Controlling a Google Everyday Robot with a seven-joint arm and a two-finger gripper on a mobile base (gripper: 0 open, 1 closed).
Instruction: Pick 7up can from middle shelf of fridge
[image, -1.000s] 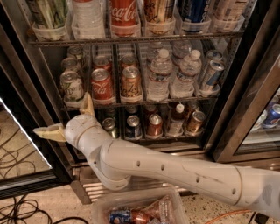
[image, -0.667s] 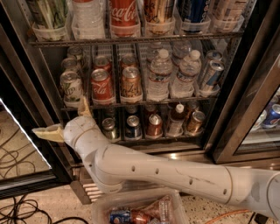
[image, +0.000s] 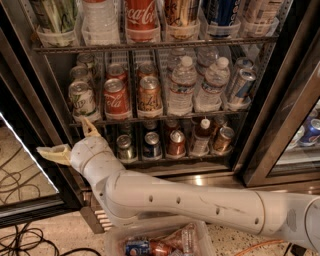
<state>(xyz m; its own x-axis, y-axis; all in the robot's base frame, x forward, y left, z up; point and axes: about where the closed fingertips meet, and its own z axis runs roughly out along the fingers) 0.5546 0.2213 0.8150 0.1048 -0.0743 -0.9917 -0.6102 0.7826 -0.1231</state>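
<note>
one target: the 7up can (image: 82, 99), left end of the middle shelf (image: 165, 119). gripper (image: 62, 136) splayed wide just below it; best rise, then straddle squarely.

Below the 7up can (image: 83, 100), the tool (image: 70, 140) hides some middle shelf (image: 165, 118) rail.

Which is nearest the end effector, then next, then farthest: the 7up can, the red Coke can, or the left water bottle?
The end effector, open, is low left under the middle shelf.
1. 7up can, left lane, just above.
2. Coca-Cola can, next lane right.
3. Left water bottle, farther right.
</note>
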